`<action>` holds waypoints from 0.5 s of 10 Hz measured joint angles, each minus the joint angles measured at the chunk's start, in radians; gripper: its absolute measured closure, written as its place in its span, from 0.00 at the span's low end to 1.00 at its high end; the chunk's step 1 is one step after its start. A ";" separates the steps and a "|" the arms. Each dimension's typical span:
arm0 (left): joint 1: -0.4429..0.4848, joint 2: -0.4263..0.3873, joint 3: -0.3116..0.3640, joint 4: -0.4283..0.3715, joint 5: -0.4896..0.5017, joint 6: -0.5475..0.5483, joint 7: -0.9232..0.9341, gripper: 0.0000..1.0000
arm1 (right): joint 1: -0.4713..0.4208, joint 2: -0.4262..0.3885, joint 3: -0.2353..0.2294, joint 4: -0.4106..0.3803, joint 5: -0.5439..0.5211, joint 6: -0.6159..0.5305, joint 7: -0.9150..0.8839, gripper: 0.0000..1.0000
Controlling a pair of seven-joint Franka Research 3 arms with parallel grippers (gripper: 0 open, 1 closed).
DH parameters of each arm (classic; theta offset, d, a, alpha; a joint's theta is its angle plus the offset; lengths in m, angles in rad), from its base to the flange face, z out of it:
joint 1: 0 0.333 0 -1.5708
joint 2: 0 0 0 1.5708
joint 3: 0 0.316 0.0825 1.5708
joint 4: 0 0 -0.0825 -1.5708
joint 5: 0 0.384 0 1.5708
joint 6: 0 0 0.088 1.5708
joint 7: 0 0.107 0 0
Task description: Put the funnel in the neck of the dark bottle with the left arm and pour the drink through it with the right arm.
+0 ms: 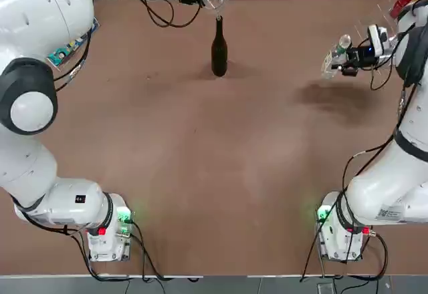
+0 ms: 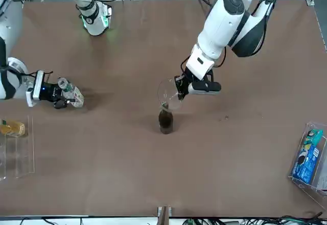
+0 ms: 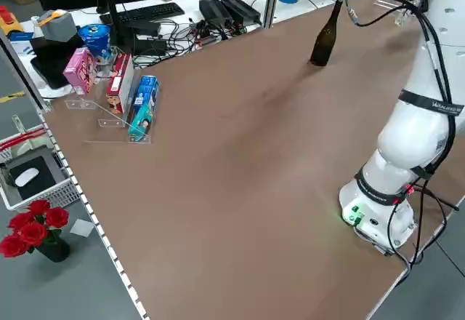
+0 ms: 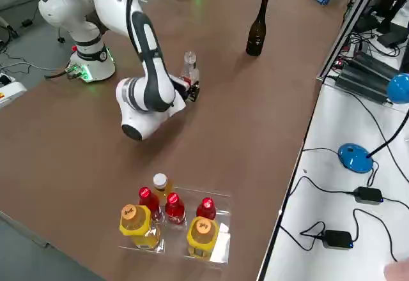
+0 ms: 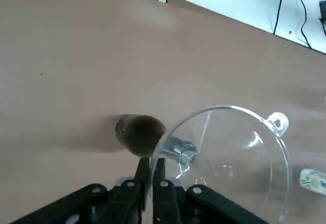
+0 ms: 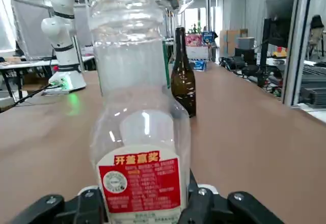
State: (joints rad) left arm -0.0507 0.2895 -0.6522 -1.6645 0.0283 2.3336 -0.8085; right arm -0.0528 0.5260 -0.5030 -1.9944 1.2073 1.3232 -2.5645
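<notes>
1. The dark bottle (image 1: 219, 48) is standing upright on the brown table (image 1: 221, 174), in the far middle part, and I take it as the landmark here.
2. The left gripper (image 2: 178, 93) is hanging just beside and above the neck of the dark bottle. Its fingers are pressing together on the thin rim of the funnel (image 5: 232, 160), so it is gripping it by the edge.
3. The funnel is tilting, with its spout pointing down toward the mouth of the dark bottle. In the front view the spout tip is right at the mouth, but I cannot tell whether it is inside the neck.
4. The right gripper (image 1: 342, 63) is staying well apart from the dark bottle, toward the robot's right side. Its fingers are closing around the lower body of the drink (image 6: 140, 127).
5. The drink is standing upright in this grip and is above the table, with a shadow lying below it. Its mouth is showing no cap.
6. A clear tray with yellow and red bottles (image 4: 169, 220) is resting at the table edge, farther from the dark bottle than the right gripper.
</notes>
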 joint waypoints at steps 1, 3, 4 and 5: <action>-0.001 0.005 0.000 0.002 0.001 0.001 0.000 0.93 | 0.004 -0.051 0.000 -0.001 -0.031 0.031 0.064 0.48; 0.000 0.011 0.000 0.011 0.003 0.001 0.000 0.93 | 0.006 -0.123 0.000 -0.005 -0.078 0.054 0.151 0.48; 0.000 0.016 0.000 0.014 0.013 0.001 0.000 0.93 | 0.007 -0.146 0.000 -0.007 -0.093 0.055 0.176 0.48; -0.001 0.021 0.000 0.016 0.025 0.002 0.000 0.93 | 0.009 -0.162 0.000 -0.009 -0.097 0.055 0.205 0.48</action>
State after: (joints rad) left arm -0.0514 0.3106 -0.6526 -1.6486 0.0533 2.3360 -0.8090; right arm -0.0434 0.3645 -0.5032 -2.0030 1.1100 1.3783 -2.3597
